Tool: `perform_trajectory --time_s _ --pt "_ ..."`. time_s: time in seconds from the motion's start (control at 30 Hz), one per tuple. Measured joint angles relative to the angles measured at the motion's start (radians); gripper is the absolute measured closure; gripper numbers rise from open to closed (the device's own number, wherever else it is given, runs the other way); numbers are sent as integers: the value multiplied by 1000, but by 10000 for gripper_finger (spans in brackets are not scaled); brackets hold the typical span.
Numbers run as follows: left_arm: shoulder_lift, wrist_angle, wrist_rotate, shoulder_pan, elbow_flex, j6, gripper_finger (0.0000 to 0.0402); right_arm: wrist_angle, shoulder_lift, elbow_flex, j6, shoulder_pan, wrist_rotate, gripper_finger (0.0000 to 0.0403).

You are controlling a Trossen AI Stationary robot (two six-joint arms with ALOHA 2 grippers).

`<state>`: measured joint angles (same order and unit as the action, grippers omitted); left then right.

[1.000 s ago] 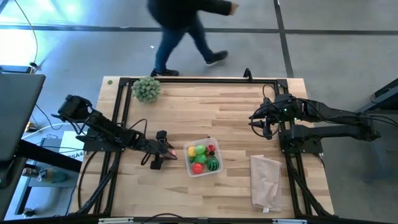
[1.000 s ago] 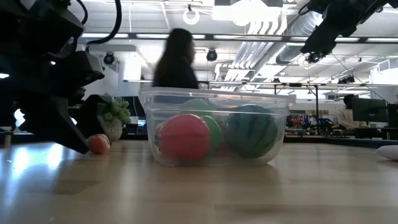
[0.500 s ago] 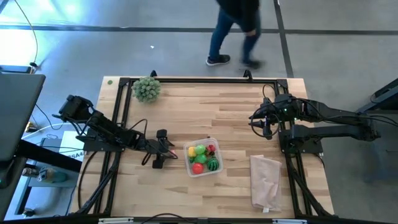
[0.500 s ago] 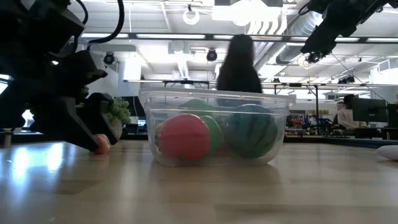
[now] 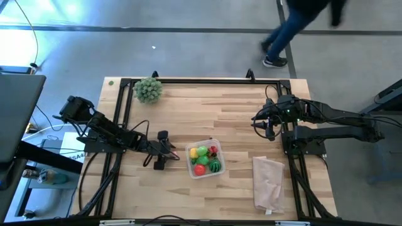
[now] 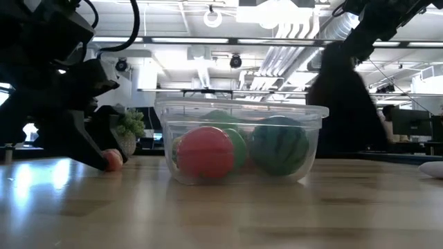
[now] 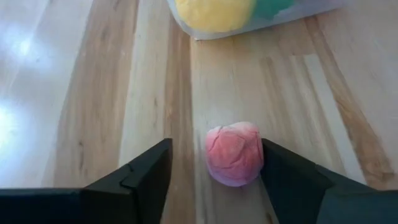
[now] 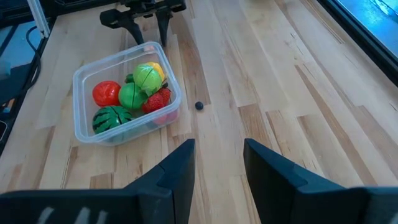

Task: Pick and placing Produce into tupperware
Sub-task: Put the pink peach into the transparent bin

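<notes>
The clear tupperware (image 5: pixel 203 158) stands on the table's middle near part and holds several toy fruits: yellow, green, red, and a striped watermelon ball (image 8: pixel 111 118). It also shows in the low view (image 6: pixel 239 142). A small pink-red toy fruit (image 7: pixel 234 154) lies on the table just left of the tupperware (image 7: pixel 261 12). My left gripper (image 5: pixel 169 151) is open and low at the table, one finger on each side of this fruit (image 6: pixel 113 160). My right gripper (image 8: pixel 219 163) is open and empty, held high over the table's right far part (image 5: pixel 267 129). My left gripper comes at the pink-red fruit slanting down from the table's left. One finger (image 7: pixel 292 180) stands right against the fruit's side (image 7: pixel 258 155); I cannot tell whether it touches. The other finger is clearly apart. The fruit rests on the table.
A grey-green bushy ball (image 5: pixel 148 89) sits at the far left corner. A pale pinkish bag (image 5: pixel 268 182) lies at the near right. A tiny dark bit (image 8: pixel 199 106) lies on the wood just beyond the tupperware. A person (image 5: pixel 295 28) walks beyond the far edge.
My left gripper has crept a little toward the tupperware, and one finger now partly covers the pink-red fruit in the low view. The fruit has stayed in place. The person behind the table has walked from left to right.
</notes>
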<state>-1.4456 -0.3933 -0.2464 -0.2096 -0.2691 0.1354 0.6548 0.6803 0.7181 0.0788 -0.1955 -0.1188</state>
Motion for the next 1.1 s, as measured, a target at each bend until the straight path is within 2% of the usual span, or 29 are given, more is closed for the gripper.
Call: perform_trajectory --time_s 0.23,0.47,0.77,0.9,1.1 --pt "0 -1 52 0 0 1 244 0 0 0 0 0 0 274" --pt "0 -15 55 0 0 2 280 0 0 0 0 0 0 274" --pt "0 -33 54 0 0 2 286 0 0 0 0 0 0 274" --pt "0 -97 52 0 -1 0 286 0 0 0 0 0 0 274" --pt "0 -108 52 0 -55 -34 287 0 0 0 0 0 0 274"
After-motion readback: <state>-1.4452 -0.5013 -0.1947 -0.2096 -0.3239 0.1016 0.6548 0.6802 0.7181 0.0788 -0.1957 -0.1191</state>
